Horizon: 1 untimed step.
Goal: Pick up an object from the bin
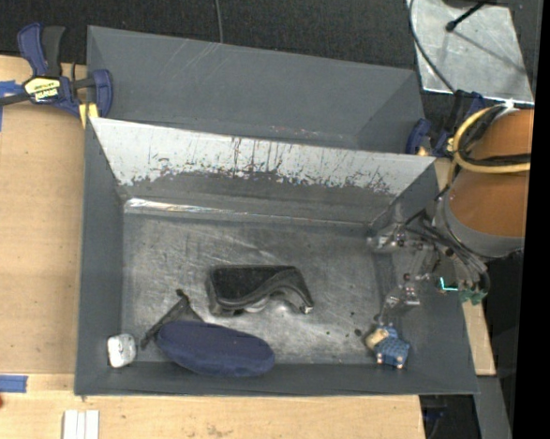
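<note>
**A:** What lies nearest to us in the bin (260,161)?

**B:** Three things lie along the near wall. At the left is a small white thing (120,349). Next comes a dark blue oval pouch (217,349), with a thin black stick-like piece (167,315) just beside its left end. In the near right corner is a small blue and yellow thing (389,349), well apart from the pouch.

**A:** And where is the pincer?

**B:** The pincer (390,313) hangs directly over that small blue and yellow thing, near the right wall. I cannot tell if it is open or closed, and I cannot tell if it touches the thing.

**A:** Why would it stand there?

**B:** In my judgement this thing is a good choice, because it lies alone with bare floor on its left side. The right wall is close, so I think a steep approach from above makes sense. A sideways move could strike the wall.

**A:** What is farther back?

**B:** In the middle of the floor lies a dark curved thing with a shiny part (253,287), well apart from the pincer. Beyond it I see bare floor up to the far wall. Nothing is lifted yet, so the picking is not done.
</note>
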Each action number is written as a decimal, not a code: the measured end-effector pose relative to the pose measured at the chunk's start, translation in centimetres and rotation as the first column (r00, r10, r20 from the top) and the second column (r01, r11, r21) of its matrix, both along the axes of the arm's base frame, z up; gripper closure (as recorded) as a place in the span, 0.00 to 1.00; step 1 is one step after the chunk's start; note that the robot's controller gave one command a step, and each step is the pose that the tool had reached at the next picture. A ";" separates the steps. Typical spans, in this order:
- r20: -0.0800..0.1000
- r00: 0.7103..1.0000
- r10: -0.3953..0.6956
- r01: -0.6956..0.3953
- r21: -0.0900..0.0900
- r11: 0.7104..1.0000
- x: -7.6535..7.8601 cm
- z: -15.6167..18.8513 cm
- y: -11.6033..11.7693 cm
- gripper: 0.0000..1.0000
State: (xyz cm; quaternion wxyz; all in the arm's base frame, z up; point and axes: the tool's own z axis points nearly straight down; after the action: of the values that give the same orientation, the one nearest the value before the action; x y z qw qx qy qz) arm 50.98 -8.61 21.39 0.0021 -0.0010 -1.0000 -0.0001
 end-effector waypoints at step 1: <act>0.002 0.992 0.125 -0.125 0.003 0.992 -0.7 -5.9 12.5 0.00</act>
State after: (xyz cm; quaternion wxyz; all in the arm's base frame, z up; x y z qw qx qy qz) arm 50.26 3.88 15.53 0.0012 0.0616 -0.9981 -0.0017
